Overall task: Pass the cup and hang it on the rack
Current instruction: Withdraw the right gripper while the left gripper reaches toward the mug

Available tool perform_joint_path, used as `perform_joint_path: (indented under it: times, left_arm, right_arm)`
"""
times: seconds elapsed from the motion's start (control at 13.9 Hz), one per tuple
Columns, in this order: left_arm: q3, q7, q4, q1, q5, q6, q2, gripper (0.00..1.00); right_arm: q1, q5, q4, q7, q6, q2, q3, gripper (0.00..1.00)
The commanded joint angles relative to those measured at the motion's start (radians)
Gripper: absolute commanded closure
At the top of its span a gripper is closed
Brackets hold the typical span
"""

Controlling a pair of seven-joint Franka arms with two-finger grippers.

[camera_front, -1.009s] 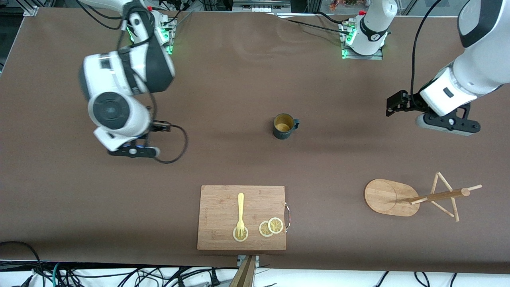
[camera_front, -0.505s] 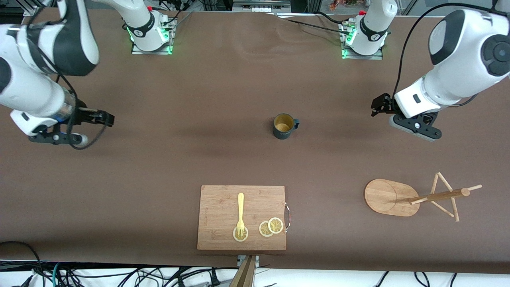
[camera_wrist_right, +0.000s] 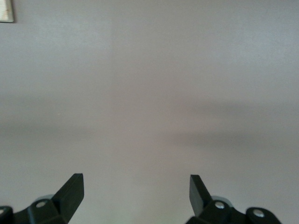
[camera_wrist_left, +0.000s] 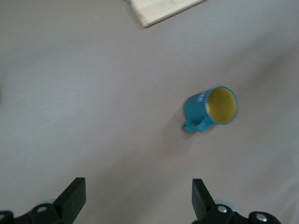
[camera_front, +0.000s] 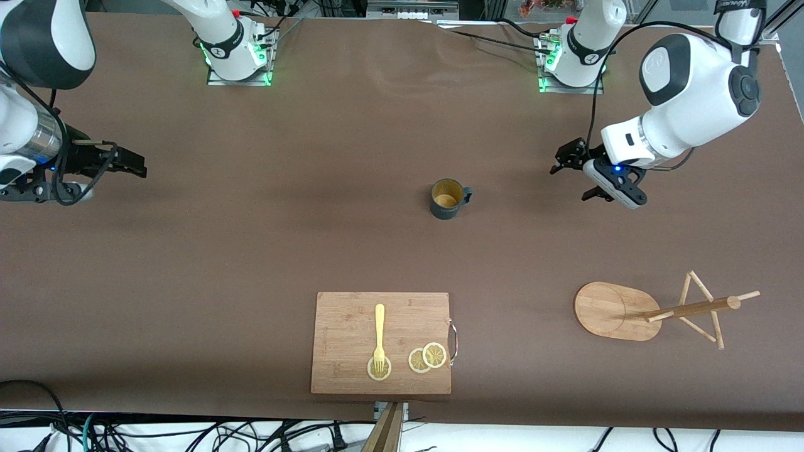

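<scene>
The cup (camera_front: 447, 198), a dark teal mug with a yellowish inside, stands upright mid-table, its handle toward the left arm's end. In the left wrist view the cup (camera_wrist_left: 212, 108) lies ahead of the fingers, apart from them. My left gripper (camera_front: 575, 174) is open and empty above the table, beside the cup toward the left arm's end; it also shows in its wrist view (camera_wrist_left: 137, 186). My right gripper (camera_front: 135, 168) is open and empty over bare table at the right arm's end, as its wrist view (camera_wrist_right: 136, 182) shows. The bamboo rack (camera_front: 615, 311) stands nearer the camera toward the left arm's end.
A wooden cutting board (camera_front: 352, 342) with a metal handle lies near the table's front edge, nearer the camera than the cup. On it are a yellow fork (camera_front: 379, 336) and lemon slices (camera_front: 428, 358). A corner of the board shows in the left wrist view (camera_wrist_left: 163, 9).
The right arm has swung away from mid-table toward its own end. The left gripper has moved closer to the cup. The cup and rack have not moved.
</scene>
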Motion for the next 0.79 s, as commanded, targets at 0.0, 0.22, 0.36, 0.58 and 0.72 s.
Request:
perform_joint_path:
  times: [0.0, 0.22, 0.36, 0.58, 0.72]
  left_arm:
    - [-0.008, 0.2, -0.025, 0.01, -0.126, 0.015, 0.011, 0.0]
    - [-0.008, 0.506, -0.021, 0.026, -0.413, 0.015, 0.12, 0.0]
    - [-0.008, 0.695, -0.021, 0.026, -0.482, 0.015, 0.158, 0.0]
    - [-0.012, 0.985, -0.022, 0.03, -0.493, 0.006, 0.206, 0.0]
    - [-0.012, 1.201, -0.01, 0.053, -0.548, -0.032, 0.299, 0.0]
  right_arm:
    - [-0.227, 0.011, -0.025, -0.022, 0.0, -0.062, 0.211, 0.0]
    - [-0.235, -0.008, 0.01, -0.013, -0.044, -0.119, 0.212, 0.0]
    - [-0.247, -0.012, 0.032, -0.013, -0.05, -0.109, 0.21, 0.0]
    - [-0.239, -0.007, 0.036, -0.009, -0.053, -0.104, 0.178, 0.0]
    - [-0.239, -0.002, 0.079, -0.009, -0.058, -0.075, 0.175, 0.0]
